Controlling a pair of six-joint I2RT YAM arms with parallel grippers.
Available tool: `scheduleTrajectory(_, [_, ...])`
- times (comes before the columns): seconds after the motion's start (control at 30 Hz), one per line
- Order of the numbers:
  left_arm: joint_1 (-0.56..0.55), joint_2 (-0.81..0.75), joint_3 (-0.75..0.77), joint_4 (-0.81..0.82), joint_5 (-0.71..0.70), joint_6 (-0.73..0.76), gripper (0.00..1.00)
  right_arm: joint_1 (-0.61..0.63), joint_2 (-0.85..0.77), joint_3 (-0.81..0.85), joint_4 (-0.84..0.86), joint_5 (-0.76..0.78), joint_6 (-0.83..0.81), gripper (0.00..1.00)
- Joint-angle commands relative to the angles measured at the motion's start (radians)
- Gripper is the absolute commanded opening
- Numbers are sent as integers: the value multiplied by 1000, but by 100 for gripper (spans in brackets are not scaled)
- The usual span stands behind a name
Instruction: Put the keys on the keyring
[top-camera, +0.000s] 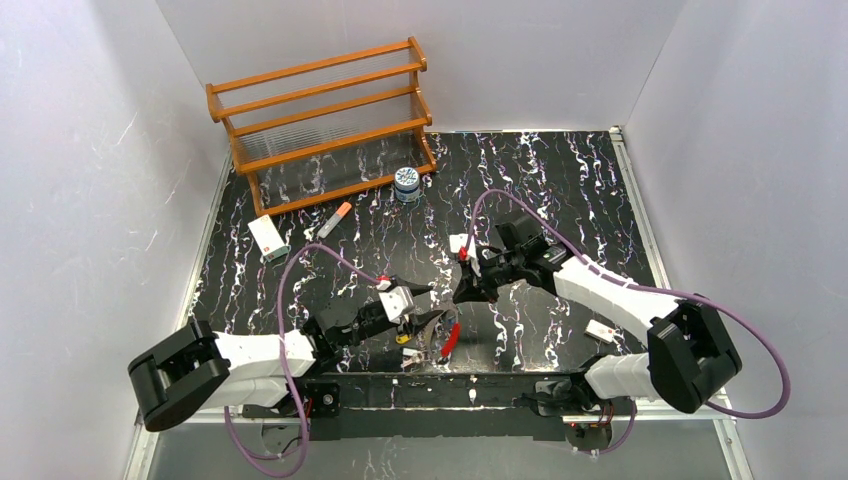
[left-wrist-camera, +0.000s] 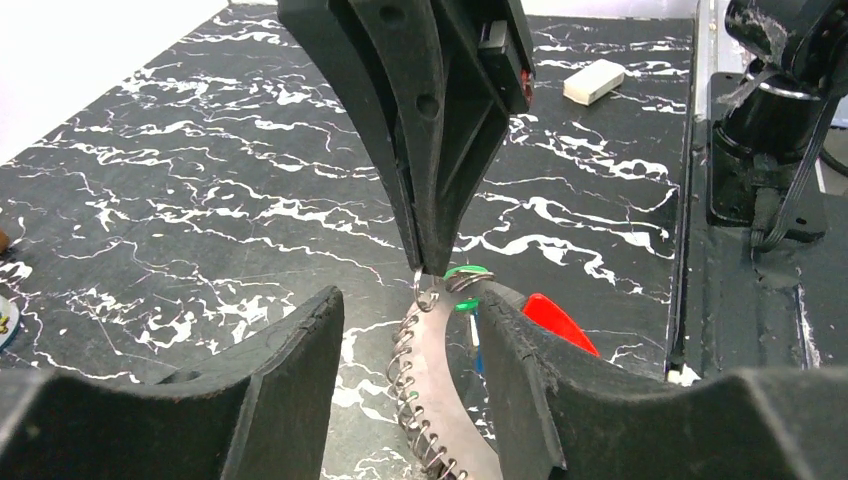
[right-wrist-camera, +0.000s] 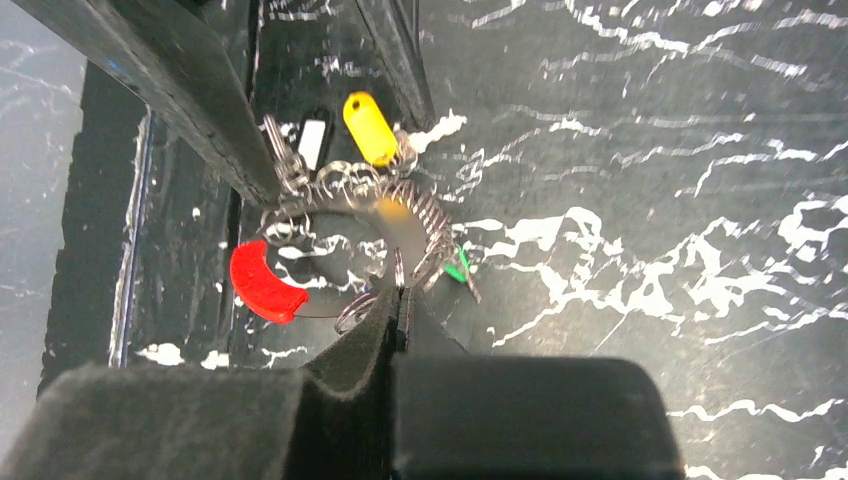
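Threading step, by the looks of it. The keyring bunch (left-wrist-camera: 467, 272) is pinched by one of its little rings in the shut right gripper (left-wrist-camera: 428, 270), at the keyring (left-wrist-camera: 440, 400) coil. That's near-centre, framed by the spread left gripper (left-wrist-camera: 410, 330). Careful sliding along the coil is needed next.

Marker (top-camera: 334, 220) left of jar (top-camera: 407, 184), rack (top-camera: 325, 115) behind, keyring (top-camera: 451, 339) nearest front.

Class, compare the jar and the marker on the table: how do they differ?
The jar is round, blue and white, and stands upright; the marker is long, thin, grey with an orange tip, and lies flat. Both rest on the table by the wooden rack.
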Motion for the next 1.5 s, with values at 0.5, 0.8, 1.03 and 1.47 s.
scheduleTrajectory(0.5, [-2,147,167,-180,138,47,40,14,-5,46,-127,-6,-91,1])
scheduleTrajectory(0.8, [-2,182,216,-268,97,49,30,25,-12,51,-129,-16,-93,1])
scheduleTrajectory(1.03, [-2,197,236,-291,105,62,26,33,-8,53,-121,-19,-92,1])
scheduleTrajectory(1.47, [-2,234,282,-359,122,86,2,38,-12,56,-117,-7,-89,1])
